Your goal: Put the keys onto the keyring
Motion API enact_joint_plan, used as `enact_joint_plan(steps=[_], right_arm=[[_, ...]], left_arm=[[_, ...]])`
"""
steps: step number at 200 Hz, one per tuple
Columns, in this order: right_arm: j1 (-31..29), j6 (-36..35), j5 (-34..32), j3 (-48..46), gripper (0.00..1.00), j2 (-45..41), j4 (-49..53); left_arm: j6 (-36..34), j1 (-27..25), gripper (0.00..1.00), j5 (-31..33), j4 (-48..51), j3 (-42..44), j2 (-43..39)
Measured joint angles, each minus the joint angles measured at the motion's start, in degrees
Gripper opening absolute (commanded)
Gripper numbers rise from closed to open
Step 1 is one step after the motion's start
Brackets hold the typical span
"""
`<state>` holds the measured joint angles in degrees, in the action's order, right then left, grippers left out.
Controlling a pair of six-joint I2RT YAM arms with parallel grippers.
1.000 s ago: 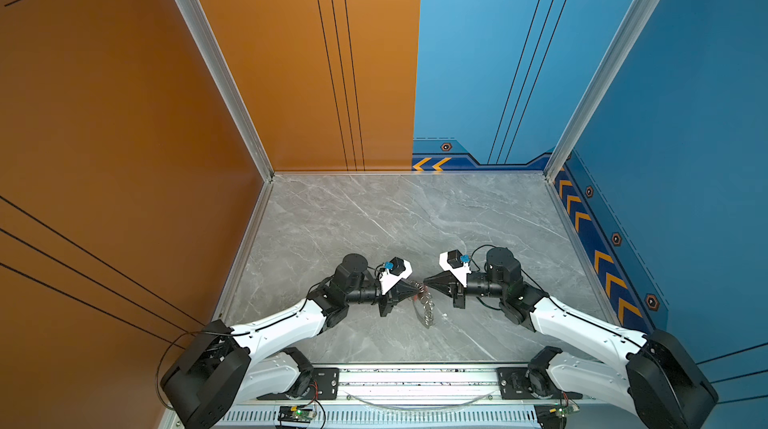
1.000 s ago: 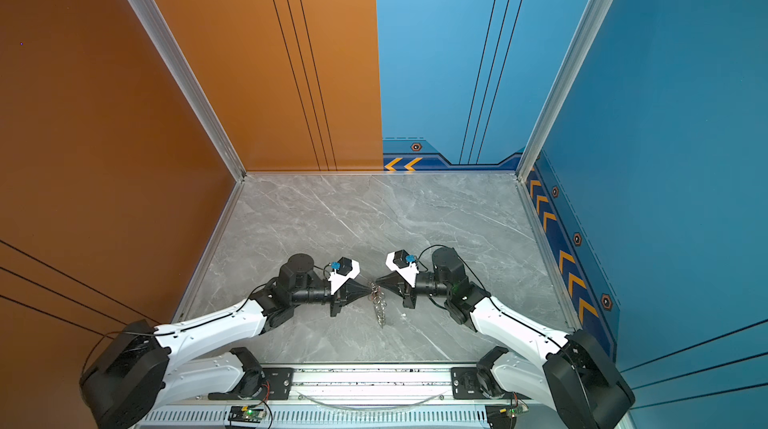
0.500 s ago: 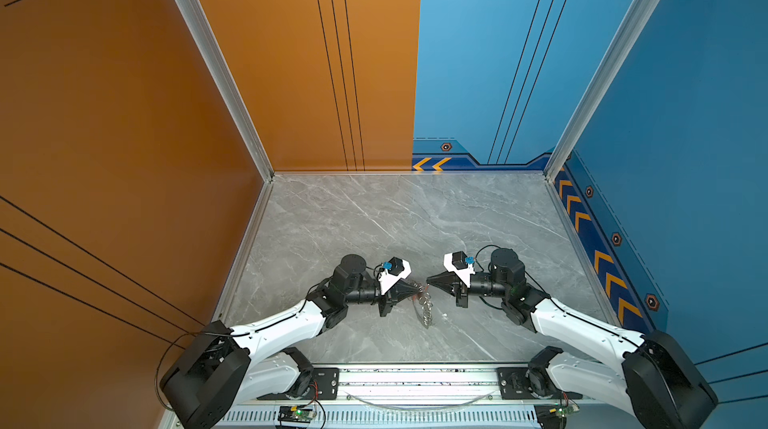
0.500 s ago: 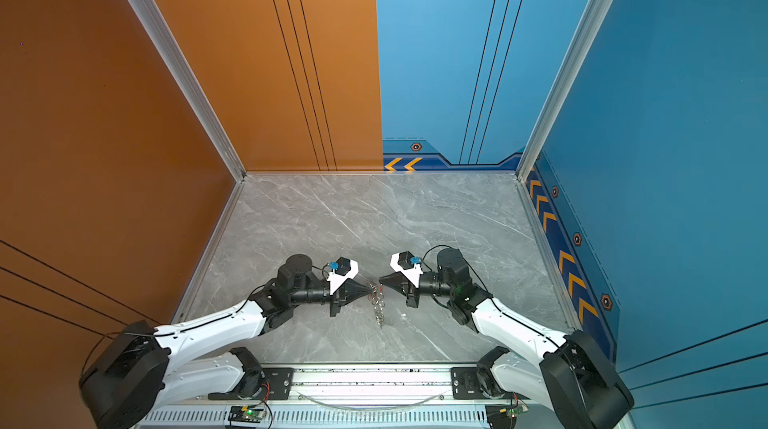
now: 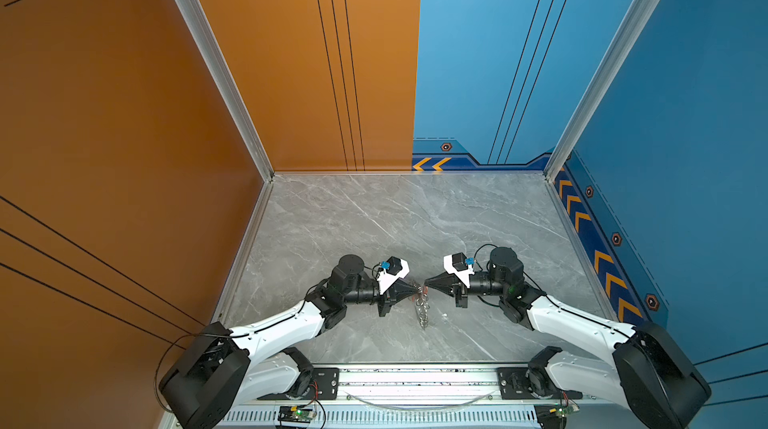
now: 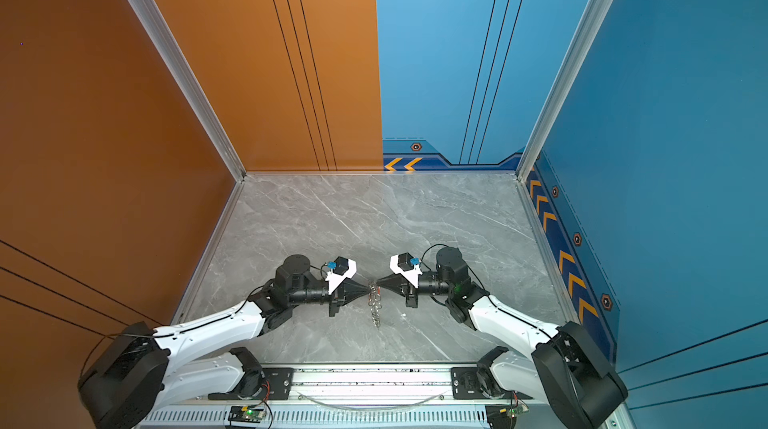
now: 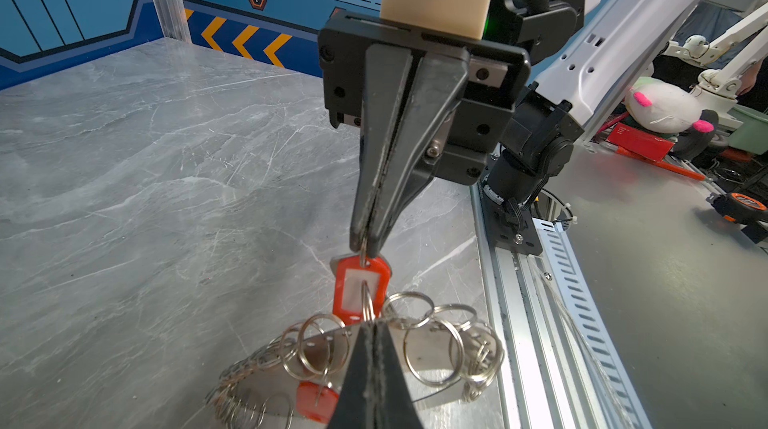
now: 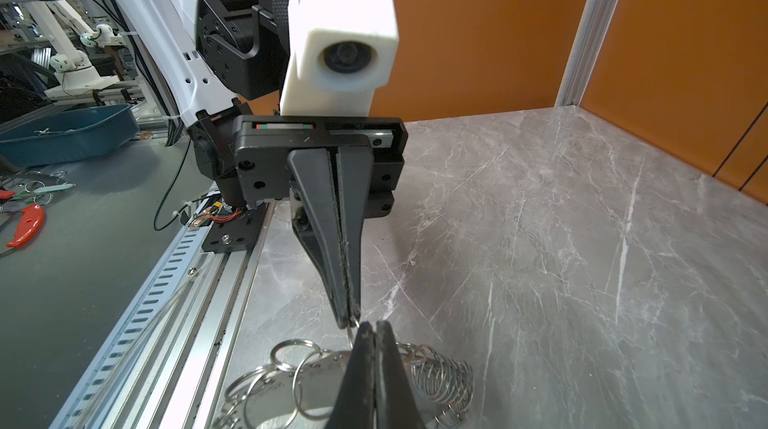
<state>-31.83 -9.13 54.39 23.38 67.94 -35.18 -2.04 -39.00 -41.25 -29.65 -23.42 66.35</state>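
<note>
Just behind the metal rail at the front edge of the grey marble table, I see my two grippers meeting tip to tip. The left gripper is clenched on one upright split ring of the keyring. The right gripper is clenched on the thin wire loop at the top of the first key, so its red tag hangs between the two tips, right against the pinched ring. The second key lies low on the keyring's flat band, just beside my left fingers.

The keyring sits between the arms and trails from the tips toward the rail. I cannot tell whether its near end is lifted off the table.

In each wrist view that arm's own black fingers cover the middle of the keyring. In both top views the tips hide the joint, and the tags are too small to read.

Count: two arms, two grippers, two keys with one red tag each, and one keyring. Its silver rings overlap too much to count. Off the table I see one blue tray, one red-handled tool, one white plush toy and one red box.
</note>
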Motion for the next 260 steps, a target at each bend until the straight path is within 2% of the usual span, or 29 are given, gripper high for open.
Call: enact_joint_plan(steps=[106,187,260], right_arm=[[0.0,-0.5,-0.2,-0.4,0.00,0.3,-0.2],[-0.2,-2.6,-3.7,-0.1,0.00,-0.7,9.2],[-2.7,-3.1,-4.5,0.9,0.00,1.8,10.3]], left_arm=[[0.0,0.1,0.00,0.1,-0.4,0.0,0.0],[0.0,0.1,0.00,0.1,-0.6,0.0,0.0],[0.0,0.0,0.00,0.1,-0.7,0.0,0.7]])
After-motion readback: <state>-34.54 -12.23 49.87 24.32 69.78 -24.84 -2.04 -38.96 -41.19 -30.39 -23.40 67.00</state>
